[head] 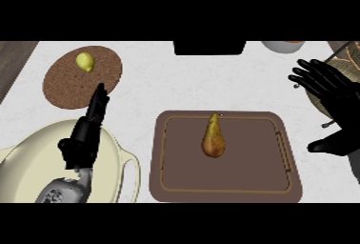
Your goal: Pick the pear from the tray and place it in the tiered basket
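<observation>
1. Head view, steeply down on a pale speckled desk [175, 86]. Brown tray [226, 183] sits at centre-right, rim raised all round. Pear [213, 138] lies on the tray floor, left of the tray's middle, narrow end toward the far edge, nothing touching it.
2. Left of the tray: large cream pot [116, 164] with a side handle just beside the tray's left rim. Left hand [88, 131] is above the pot, fingers straight and together, pointing toward the far side, holding nothing.
3. Far left: round cork mat [67, 83] with a small yellow-green fruit [85, 61] on it. Tips of the left hand overlap the mat's near edge in this view; contact cannot be told.
4. Right hand [330, 90] shows at the right edge, well apart from the pear, fingers spread wide, holding nothing. It partly covers the tiered basket [346, 56], of which only a wire and a woven patch show at the far right corner.
5. Open desk lies between mat and tray and beyond the tray's far rim; nothing stands above the pear.
6. Far edge: a dark block [209, 47] and a pale bowl [284, 45], both cut off by the frame. Pot and left forearm are cut off at the near edge. A dark strip runs along the desk's left edge.
</observation>
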`<state>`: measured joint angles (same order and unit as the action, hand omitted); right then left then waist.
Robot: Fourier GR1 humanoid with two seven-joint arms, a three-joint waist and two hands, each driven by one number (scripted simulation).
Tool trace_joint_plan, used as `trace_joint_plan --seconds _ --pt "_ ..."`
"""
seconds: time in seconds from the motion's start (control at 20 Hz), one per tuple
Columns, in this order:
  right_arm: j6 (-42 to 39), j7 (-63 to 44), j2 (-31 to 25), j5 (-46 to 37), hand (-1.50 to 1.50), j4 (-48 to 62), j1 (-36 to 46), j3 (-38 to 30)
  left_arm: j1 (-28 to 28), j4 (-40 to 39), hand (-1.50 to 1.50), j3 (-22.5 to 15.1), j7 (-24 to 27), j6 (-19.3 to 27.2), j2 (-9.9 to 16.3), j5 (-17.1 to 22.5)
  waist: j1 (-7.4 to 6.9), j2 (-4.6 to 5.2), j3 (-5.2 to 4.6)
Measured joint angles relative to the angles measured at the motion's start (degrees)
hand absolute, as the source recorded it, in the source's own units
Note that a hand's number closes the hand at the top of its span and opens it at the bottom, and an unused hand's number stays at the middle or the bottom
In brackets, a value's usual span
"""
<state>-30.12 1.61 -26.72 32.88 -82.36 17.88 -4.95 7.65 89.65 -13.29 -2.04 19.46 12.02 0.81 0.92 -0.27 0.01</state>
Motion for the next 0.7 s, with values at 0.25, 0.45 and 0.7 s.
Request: trace_joint_plan --seconds 0.25,0.45,0.7 --pt "-2.5 -3.5 -10.8 -11.9 -1.5 -9.0 2.2 3.1 0.0 -0.5 0.0 0.3 0.1 0.0 0.2 -0.3 0.27 -0.33 -0.2" --pt "-3.0 -8.2 -16.4 -21.6 -1.5 -17.4 4.7 7.6 0.8 -0.7 0.0 0.5 -0.5 -0.6 0.2 0.1 0.01 -0.37 -0.25" --pt "-2.2 -21.4 -17.9 -28.9 -1.5 -26.7 10.3 15.3 1.0 -1.3 0.0 0.2 0.1 -0.7 -0.5 -0.2 -0.93 -0.22 -0.29"
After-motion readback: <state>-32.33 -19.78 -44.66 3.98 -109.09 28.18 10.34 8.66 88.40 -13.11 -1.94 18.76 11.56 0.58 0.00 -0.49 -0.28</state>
